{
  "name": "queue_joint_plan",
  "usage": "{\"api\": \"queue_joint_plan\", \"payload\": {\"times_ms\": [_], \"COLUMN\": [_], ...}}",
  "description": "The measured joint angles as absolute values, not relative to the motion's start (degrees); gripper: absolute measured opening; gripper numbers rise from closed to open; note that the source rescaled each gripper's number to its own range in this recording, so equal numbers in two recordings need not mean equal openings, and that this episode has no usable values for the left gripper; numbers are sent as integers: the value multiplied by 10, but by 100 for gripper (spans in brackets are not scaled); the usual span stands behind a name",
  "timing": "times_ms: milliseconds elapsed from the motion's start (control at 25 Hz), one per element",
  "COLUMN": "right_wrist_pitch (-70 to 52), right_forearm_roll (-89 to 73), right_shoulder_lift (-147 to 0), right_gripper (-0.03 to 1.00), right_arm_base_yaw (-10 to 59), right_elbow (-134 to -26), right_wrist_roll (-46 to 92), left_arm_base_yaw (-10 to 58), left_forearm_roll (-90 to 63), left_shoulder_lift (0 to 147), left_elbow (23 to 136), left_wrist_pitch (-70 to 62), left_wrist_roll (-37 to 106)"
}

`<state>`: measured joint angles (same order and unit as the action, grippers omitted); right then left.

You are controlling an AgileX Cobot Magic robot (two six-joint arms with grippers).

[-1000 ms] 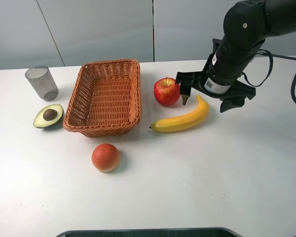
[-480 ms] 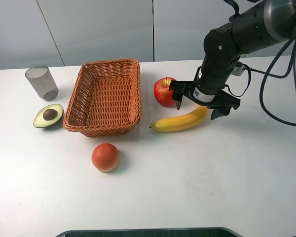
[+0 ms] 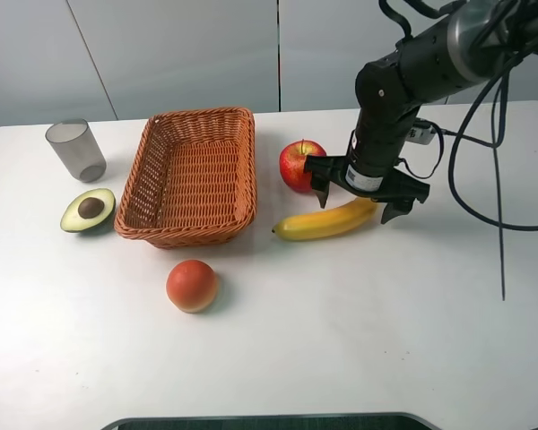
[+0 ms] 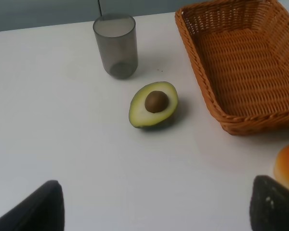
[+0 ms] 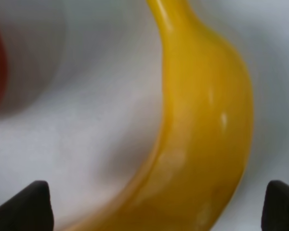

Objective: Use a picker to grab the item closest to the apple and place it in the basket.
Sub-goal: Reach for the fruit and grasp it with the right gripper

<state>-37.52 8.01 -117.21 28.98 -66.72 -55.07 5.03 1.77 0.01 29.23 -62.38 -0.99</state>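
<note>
Right tool (image 3: 355, 208) has dropped, seemingly astride the banana (image 3: 312, 224).

Rough woven wicker basket (image 3: 194, 176); the banana (image 3: 318, 224) smooth, waxy-glossy; the cup (image 3: 76, 150) smoky translucent plastic; the table (image 3: 359, 322) matt white
</note>
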Motion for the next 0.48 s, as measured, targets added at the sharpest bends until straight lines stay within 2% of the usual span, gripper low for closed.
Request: {"api": "queue_joint_plan", "payload": {"times_ms": [280, 360, 400, 480], "right_wrist_pitch": [-375, -374, -374, -374], "right_forearm_roll": [78, 72, 68, 65], "right_shoulder_lift": [-1181, -1188, -1189, -1191], "right_gripper": [88, 85, 80, 59], "right_arm_base_yaw": [290, 290, 290, 290], "right_elbow": [-667, -668, -668, -668], "right_wrist_roll": [-536, -531, -530, -529], "left_arm_base_yaw": [50, 50, 50, 50], "left_forearm_roll": [18, 18, 18, 18], "left_shoulder_lift": [0, 0, 0, 0], "left_elbow": [292, 292, 292, 292], "left_wrist_pitch": [-624, -624, -624, -624], "left_wrist_roll": [-9, -9, -9, -9]}}
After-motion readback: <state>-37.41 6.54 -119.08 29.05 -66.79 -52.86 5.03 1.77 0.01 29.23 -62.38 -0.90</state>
